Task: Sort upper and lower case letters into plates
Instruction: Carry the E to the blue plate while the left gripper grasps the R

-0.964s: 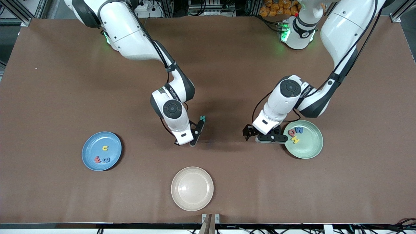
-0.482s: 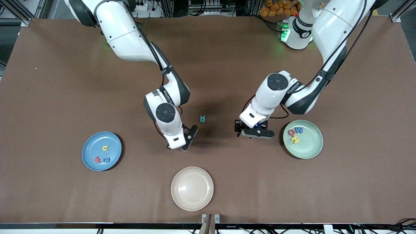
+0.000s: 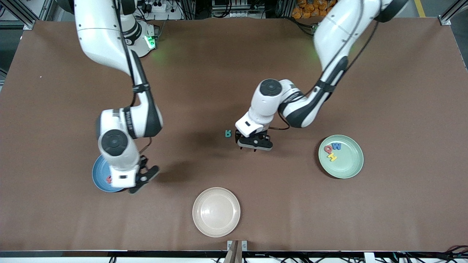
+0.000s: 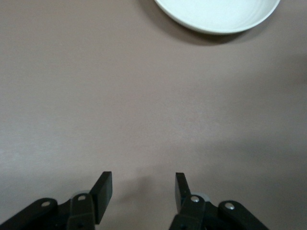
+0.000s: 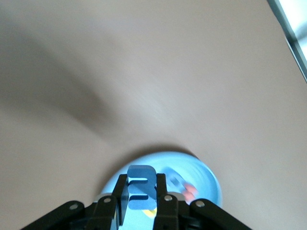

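brown matting covers the table [image 3: 234, 226], with machine clutter along its edge by the robots' bases. the right gripper [image 3: 140, 179] hangs over the rim of the blue plate [image 3: 98, 175], fingers [image 5: 120, 194] pinching a blue foam letter [image 5: 140, 192] upright between them; the right wrist view shows the plate directly under it with a red letter [image 3: 108, 179] and others already in it, though blurred. the left gripper [image 3: 255, 143] sits low over the middle of the table, just beside the teal letter [image 3: 228, 133], its fingers [image 4: 103, 194] spread apart with nothing between them. that teal piece lies alone on the bare table, well apart from either plate. the mint green plate [image 3: 350, 166], toward the left arm's end, holds a red, a blue and a yellow letter [image 3: 332, 156]. a cream plate [image 3: 216, 212] stands empty nearest the front camera.

risks, as i judge them: the blue letter is so light it may cling to a finger pad on release, or bounce off the rim since the gripper is near the plate's edge. the left fingers could nudge the thin teal letter sideways instead of straddling it.
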Motion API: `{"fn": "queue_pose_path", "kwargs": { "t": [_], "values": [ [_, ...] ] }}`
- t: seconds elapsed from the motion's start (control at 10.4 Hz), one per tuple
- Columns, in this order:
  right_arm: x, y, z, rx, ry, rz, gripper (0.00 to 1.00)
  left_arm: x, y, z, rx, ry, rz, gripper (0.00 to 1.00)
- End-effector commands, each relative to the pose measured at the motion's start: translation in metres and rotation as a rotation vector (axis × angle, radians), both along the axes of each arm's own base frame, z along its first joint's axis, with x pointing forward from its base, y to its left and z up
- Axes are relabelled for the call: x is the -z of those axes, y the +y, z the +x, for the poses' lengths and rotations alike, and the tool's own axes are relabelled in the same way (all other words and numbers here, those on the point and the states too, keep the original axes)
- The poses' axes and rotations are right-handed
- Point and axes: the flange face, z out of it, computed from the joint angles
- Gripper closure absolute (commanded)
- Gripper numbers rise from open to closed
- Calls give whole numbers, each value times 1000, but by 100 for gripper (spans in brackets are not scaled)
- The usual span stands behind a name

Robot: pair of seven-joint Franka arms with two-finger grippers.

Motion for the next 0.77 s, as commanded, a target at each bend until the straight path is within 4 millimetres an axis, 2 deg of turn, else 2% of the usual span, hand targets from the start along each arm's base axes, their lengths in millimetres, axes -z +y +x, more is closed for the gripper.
{"fn": "queue_pose_path", "kwargs": {
  "t": [0.0,0.1,0.19,0.29,0.39,0.48,0.58,0.67],
  "values": [
    [8,-67,2,106,23,6,100,30,-26,4,-48,-40,9,39],
    [14,-78,2,124,31,4,76,32,-41,-9,-72,-33,-10,39],
    [22,-81,0,137,43,11,1,33,-50,-19,-104,-29,-25,39],
    [24,-82,-1,156,51,32,0,34,-61,-30,-105,-23,-33,39],
    [25,-82,-3,179,64,58,0,29,-65,-34,-115,-22,-43,39],
    [25,-97,-3,214,65,99,0,27,-70,-41,-129,-20,-48,39],
    [25,-115,-4,239,66,154,0,31,-84,-58,-145,-12,-55,39],
    [20,-123,-4,242,61,178,0,32,-86,-62,-169,-13,-62,39]
  ]
}}
